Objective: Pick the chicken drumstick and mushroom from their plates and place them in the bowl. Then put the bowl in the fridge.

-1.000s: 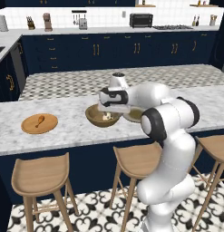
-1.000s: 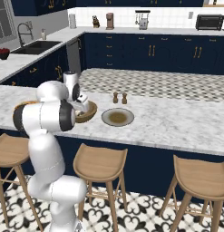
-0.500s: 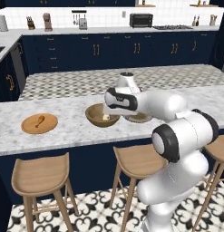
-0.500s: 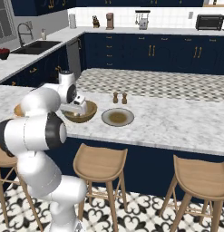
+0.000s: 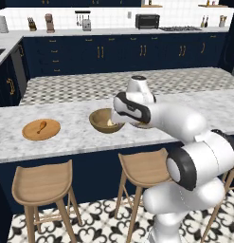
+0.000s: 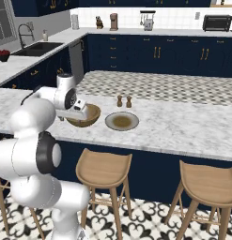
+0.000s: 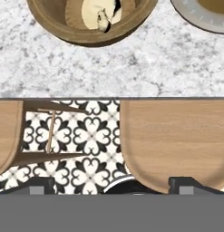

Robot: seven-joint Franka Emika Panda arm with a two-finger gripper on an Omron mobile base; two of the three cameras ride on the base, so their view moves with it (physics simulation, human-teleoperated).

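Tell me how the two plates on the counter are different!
The wooden plate is a flat orange-brown disc, while the grey-rimmed plate is shallow with an olive centre. The wooden plate has the chicken drumstick lying on it; the grey-rimmed plate has nothing on it. The wooden plate sits well apart from the bowl, while the grey-rimmed plate sits right beside it. Both are round and rest on the marble counter.

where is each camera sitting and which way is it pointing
left base view: behind-left of the arm, facing the counter; arm at lower right beside the bowl.
right base view: behind-right; arm at lower left.
hand view: on the hand, looking down over the counter edge at stools; open gripper at bottom.
All three share the bowl.
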